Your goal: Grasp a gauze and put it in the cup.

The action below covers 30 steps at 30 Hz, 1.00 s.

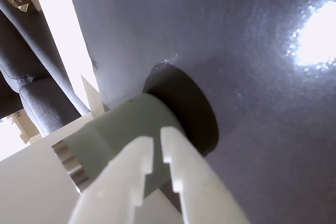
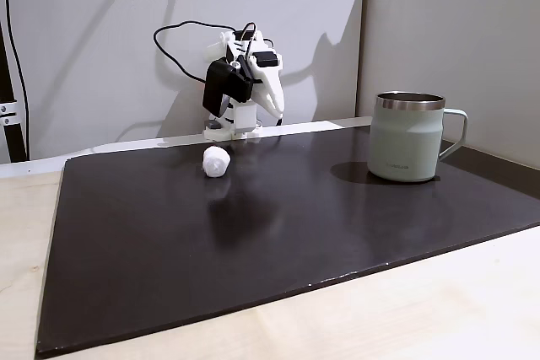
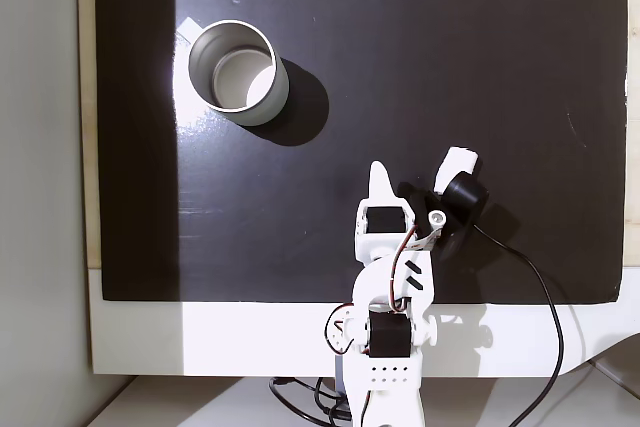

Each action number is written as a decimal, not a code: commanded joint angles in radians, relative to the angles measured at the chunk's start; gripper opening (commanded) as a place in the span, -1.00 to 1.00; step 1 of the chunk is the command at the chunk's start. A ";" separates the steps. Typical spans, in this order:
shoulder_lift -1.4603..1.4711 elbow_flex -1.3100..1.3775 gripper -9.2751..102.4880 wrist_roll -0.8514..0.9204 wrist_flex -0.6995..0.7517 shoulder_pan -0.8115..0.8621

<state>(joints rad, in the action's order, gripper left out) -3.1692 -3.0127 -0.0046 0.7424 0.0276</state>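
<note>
The gauze (image 2: 217, 160) is a small white wad lying on the black mat, just in front of the arm's base; from above the gauze (image 3: 458, 159) peeks out beside the black wrist camera. The sage-green cup (image 2: 407, 137) stands upright on the mat's right side in that fixed view, and from above the cup (image 3: 238, 72) looks hollow with nothing inside. My gripper (image 3: 378, 175) is folded back near the base, shut with nothing between its fingers, well apart from both. In the wrist view the gripper (image 1: 157, 142) points toward the cup (image 1: 115, 124).
The black mat (image 2: 253, 242) covers most of a light wooden table (image 2: 422, 309). A black cable (image 3: 540, 297) loops from the wrist camera past the mat's edge. A white wall (image 2: 101, 40) stands behind the arm. A grey cushion (image 1: 37, 77) shows beyond the table.
</note>
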 commanded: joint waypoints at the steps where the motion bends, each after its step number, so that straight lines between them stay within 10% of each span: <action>1: -0.009 0.008 -0.83 -0.006 0.000 -0.003; 30: -0.009 0.215 -0.83 0.043 0.147 0.018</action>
<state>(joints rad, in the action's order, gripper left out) -3.1692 -2.9360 0.0092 0.8283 0.0552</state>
